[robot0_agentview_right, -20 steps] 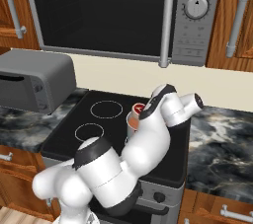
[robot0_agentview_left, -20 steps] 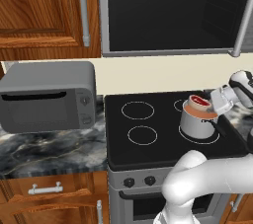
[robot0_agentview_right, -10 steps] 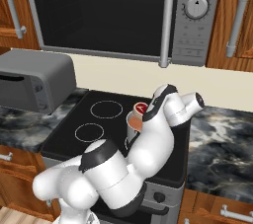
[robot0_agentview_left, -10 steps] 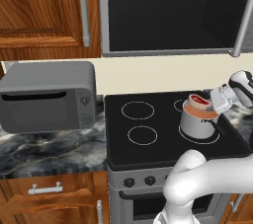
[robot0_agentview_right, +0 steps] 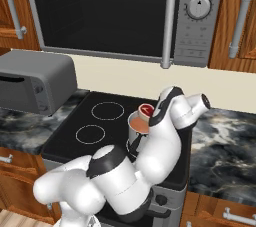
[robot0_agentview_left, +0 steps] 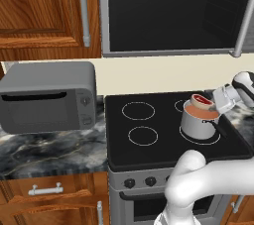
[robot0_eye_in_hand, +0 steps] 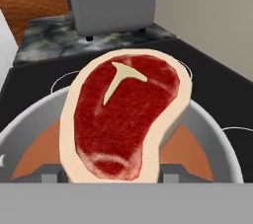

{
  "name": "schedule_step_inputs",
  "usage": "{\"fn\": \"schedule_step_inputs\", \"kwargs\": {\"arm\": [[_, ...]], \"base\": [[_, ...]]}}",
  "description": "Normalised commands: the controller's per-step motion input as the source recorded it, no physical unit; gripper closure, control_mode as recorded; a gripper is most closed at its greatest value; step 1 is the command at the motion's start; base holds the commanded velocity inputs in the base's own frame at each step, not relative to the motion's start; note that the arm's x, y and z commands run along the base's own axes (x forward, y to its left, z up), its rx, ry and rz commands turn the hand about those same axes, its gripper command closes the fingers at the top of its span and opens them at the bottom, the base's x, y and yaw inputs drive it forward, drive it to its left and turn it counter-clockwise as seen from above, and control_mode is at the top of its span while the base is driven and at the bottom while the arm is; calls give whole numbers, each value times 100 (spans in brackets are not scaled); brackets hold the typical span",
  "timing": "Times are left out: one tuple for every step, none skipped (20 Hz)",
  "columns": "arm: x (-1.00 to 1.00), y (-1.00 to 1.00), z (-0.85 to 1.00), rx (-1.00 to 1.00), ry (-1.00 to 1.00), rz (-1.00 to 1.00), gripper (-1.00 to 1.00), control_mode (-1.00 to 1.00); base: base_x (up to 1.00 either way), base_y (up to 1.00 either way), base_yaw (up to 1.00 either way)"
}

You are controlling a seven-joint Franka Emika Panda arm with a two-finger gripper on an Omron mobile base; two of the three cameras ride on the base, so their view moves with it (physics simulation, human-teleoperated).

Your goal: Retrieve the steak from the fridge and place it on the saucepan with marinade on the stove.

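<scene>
Steak (robot0_eye_in_hand: pixel 126 119) sits pinched between the gripper's (robot0_eye_in_hand: pixel 112 174) fingers, just above the saucepan's (robot0_agentview_left: pixel 199 124) mouth, over the orange-red marinade (robot0_eye_in_hand: pixel 187 149). Pan stands on the stove's (robot0_agentview_left: pixel 163 140) front right burner, toaster oven (robot0_agentview_left: pixel 47 97) well to the left

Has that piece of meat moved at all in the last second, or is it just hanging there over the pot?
Yes. The steak has shifted a little to the right over the saucepan, against the stove rings, held in the end effector.
</scene>
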Motion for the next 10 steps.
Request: {"fn": "schedule_step_inputs", "kwargs": {"arm": [[2, -7, -5, -2, 0, 0, 100, -100], [4, -7, -5, -2, 0, 0, 100, -100], [4, -6, -5, -3, 0, 0, 100, -100], [4, -6, -4, -3, 0, 0, 100, -100], [4, -4, -4, -3, 0, 0, 100, -100], [4, -4, -4, -4, 0, 0, 100, -100], [3, -1, -4, -5, 0, 0, 100, -100], [1, 0, -6, -5, 0, 0, 100, -100], [2, 0, -7, -6, 0, 0, 100, -100], [2, 0, -8, -6, 0, 0, 100, -100]], "base": [[0, 0, 0], [0, 0, 0], [0, 0, 0], [0, 0, 0], [0, 0, 0], [0, 0, 0], [0, 0, 0], [0, 0, 0], [0, 0, 0], [0, 0, 0]]}}
